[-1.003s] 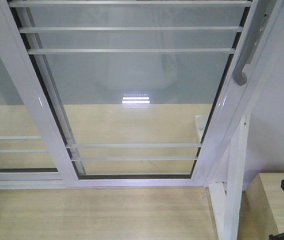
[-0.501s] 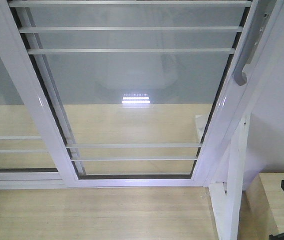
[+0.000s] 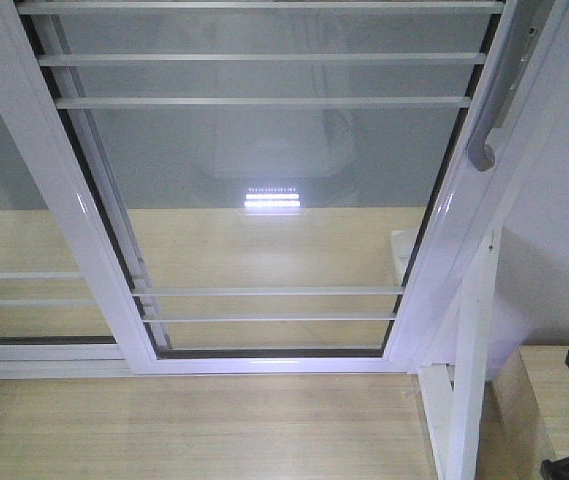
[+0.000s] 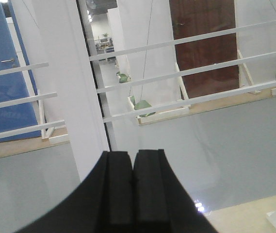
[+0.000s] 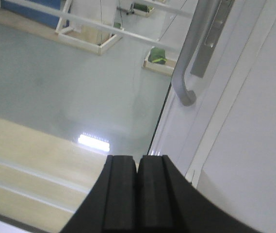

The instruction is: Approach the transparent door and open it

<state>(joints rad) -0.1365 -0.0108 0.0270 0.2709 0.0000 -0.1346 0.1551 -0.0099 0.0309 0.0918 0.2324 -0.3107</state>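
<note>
Glass door [image 3: 274, 190] straight ahead, grey handle [image 3: 494, 105] at its right edge.
The right fingers [image 5: 123, 194] are pressed together below the handle, apart from it; the left fingers [image 4: 118, 189] are likewise closed; a white post [image 3: 464, 380] is set beside the frame; a second panel [image 3: 14, 240] overlaps at left.

Top edge cuts off the grey handle [image 5: 189, 51]

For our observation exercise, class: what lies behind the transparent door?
Through the transparent door, wooden flooring lies nearest, grey floor beyond. The white frame and bars cover whatever sits behind them.
</note>
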